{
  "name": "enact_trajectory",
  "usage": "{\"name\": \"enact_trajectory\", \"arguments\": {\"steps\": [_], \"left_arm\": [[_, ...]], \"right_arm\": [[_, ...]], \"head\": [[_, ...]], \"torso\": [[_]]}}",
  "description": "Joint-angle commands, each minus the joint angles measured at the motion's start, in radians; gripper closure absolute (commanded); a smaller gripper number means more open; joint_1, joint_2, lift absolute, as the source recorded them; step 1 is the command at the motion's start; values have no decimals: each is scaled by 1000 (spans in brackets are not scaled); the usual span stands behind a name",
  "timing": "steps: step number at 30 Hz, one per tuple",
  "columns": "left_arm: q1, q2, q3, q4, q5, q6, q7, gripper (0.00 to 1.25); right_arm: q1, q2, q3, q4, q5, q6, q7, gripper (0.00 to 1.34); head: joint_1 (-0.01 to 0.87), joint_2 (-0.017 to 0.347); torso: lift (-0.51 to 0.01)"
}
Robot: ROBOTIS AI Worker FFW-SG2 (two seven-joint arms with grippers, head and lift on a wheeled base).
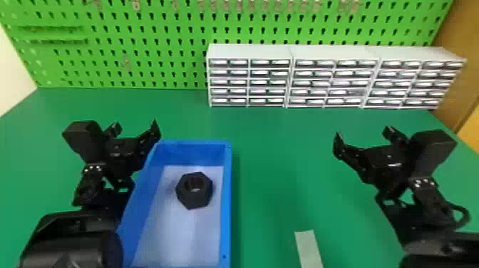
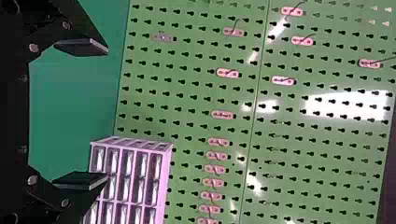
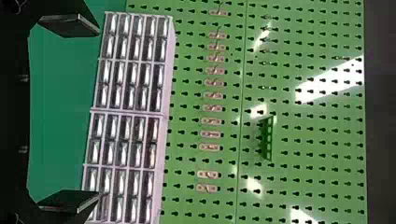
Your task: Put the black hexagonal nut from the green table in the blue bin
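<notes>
While the black hexagonal nut (image 1: 194, 196) lies in the blue rectangular bin (image 1: 227, 199), I see the black left gripper (image 1: 135, 128) and black right gripper (image 1: 362, 132), fingers wide apart.

A green pegboard (image 1: 149, 42) rises behind white drawer units (image 1: 249, 51).

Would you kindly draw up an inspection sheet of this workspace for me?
Surface: green table, right of the bin as well as behind it.
Job's things: black hexagonal nut inside the blue bin.
Clutter: pale strip on the table, right of the bin.
Grippers: left gripper open, beside the bin; right gripper open, farther right.
Cables: black loop at the right arm's wrist.
Surroundings: drawer cabinets at the back, pegboard behind.
</notes>
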Motion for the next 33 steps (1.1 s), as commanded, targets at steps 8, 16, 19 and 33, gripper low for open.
{"name": "enact_trajectory", "arguments": {"steps": [8, 16, 19, 33], "left_arm": [[-11, 0, -3, -1, 7, -11, 0, 312], [-14, 0, -4, 1, 5, -11, 0, 312], [-12, 0, -6, 1, 5, -11, 0, 312], [-11, 0, -6, 1, 5, -11, 0, 312]], "right_arm": [[-12, -3, 11, 1, -1, 3, 0, 78], [-18, -8, 17, 1, -1, 6, 0, 78], [-15, -8, 17, 1, -1, 6, 0, 78], [-9, -3, 19, 3, -1, 6, 0, 78]], "head": [[686, 51], [686, 51], [686, 51], [686, 51]], "torso": [[-97], [-97], [-97], [-97]]}}
